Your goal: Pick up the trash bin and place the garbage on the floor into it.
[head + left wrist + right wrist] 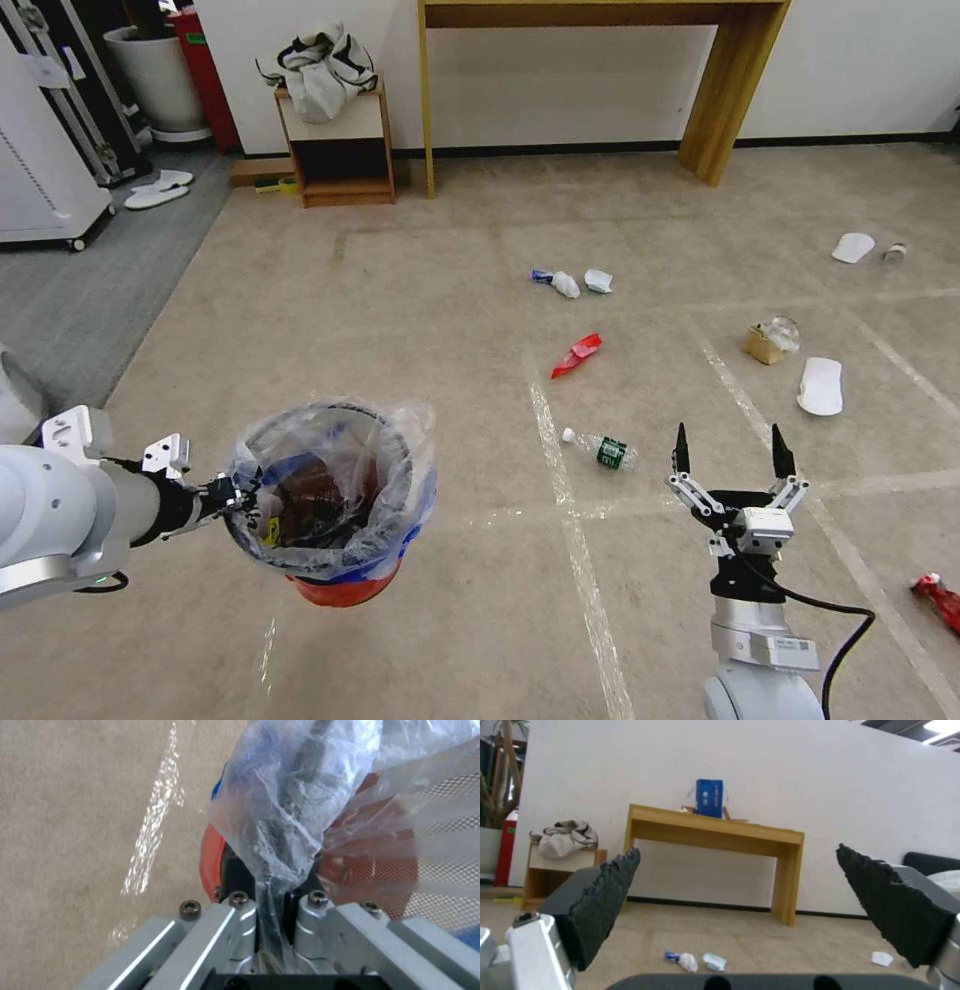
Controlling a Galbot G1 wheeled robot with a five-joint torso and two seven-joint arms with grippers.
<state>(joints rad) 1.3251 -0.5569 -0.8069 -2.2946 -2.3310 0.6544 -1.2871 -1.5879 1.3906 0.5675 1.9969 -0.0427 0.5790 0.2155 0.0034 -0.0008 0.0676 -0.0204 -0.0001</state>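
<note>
Bin (335, 500) aloft at the carpet's (420, 300) near left, rim and plastic liner pinched tight in the left gripper (235, 495); right gripper (730, 455) raised beside it, fingers spread wide and empty. First step apparently done, collecting not begun. Beyond, uncollected: green-labelled bottle (600, 449), red wrapper (577, 356), brown paper bag (768, 341), white slipper (822, 386), crumpled papers (585, 282) toward the far wall.

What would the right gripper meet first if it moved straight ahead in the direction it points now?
Nothing close, it seems. The right gripper, open, points level across the floor toward the wooden table and the wall behind it. The crumpled white papers lie lower, under its line. Depth is hard to judge.
</note>
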